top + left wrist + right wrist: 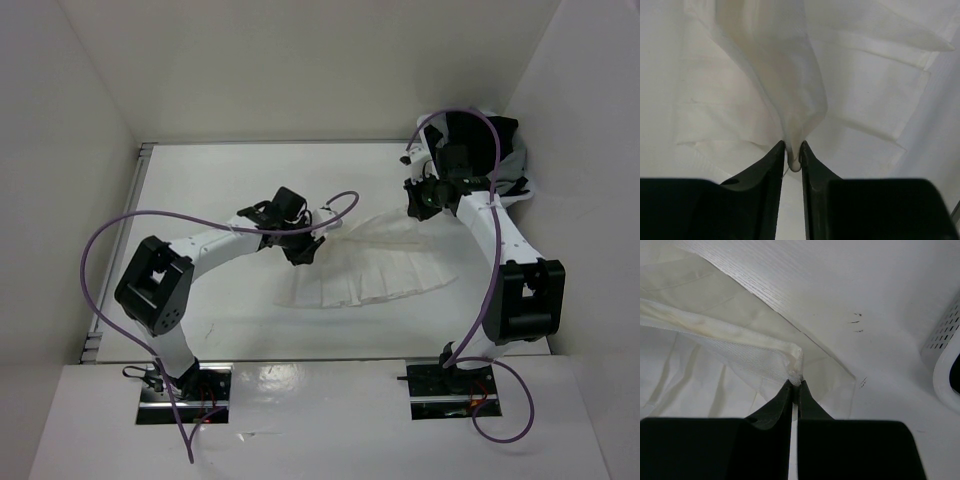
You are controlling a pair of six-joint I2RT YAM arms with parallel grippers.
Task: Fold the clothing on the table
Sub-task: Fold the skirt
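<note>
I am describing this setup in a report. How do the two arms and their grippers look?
The left arm and right arm have white tubular links and bulky black joint housings. A purple cable loops along each. The left gripper and right gripper have matte black fingers tapering to narrow tips.

You have the white pleated skirt [372, 277] fanned across the middle of the table [220, 190], its upper edge raised.
</note>
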